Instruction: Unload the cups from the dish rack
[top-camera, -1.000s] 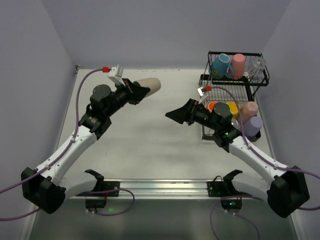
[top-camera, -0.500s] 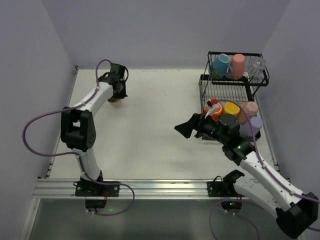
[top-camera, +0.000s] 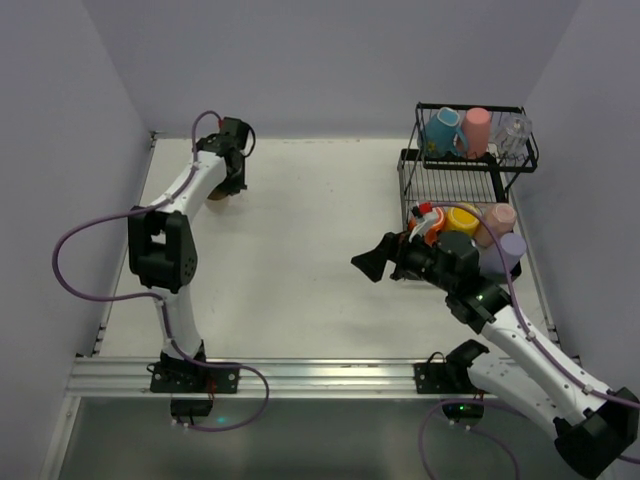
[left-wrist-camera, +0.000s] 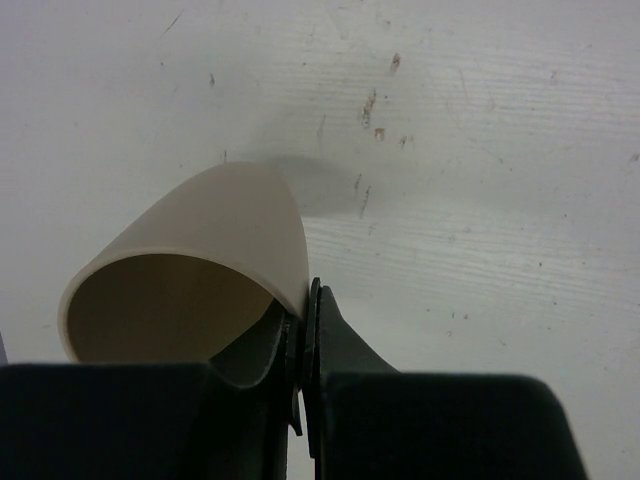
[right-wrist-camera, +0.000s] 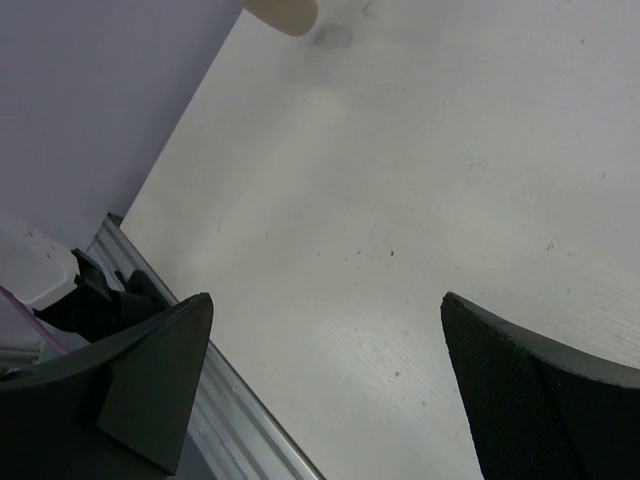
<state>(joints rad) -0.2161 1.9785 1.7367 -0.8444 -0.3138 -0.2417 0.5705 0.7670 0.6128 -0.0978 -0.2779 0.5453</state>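
Left gripper (left-wrist-camera: 302, 325) on smooth beige cup (left-wrist-camera: 215, 215)

The beige cup (left-wrist-camera: 190, 270) looks like smooth, matt plastic, inside and out. The white table (left-wrist-camera: 480, 150) is matt, faintly grained and flecked with small scuffs. The right gripper (right-wrist-camera: 325, 305) has matt black fingers (right-wrist-camera: 530, 400) with a fine dimpled texture. The dish rack (top-camera: 452, 180) is thin black wire. A silvery metal rail (top-camera: 320, 372) with a dull sheen edges the table.
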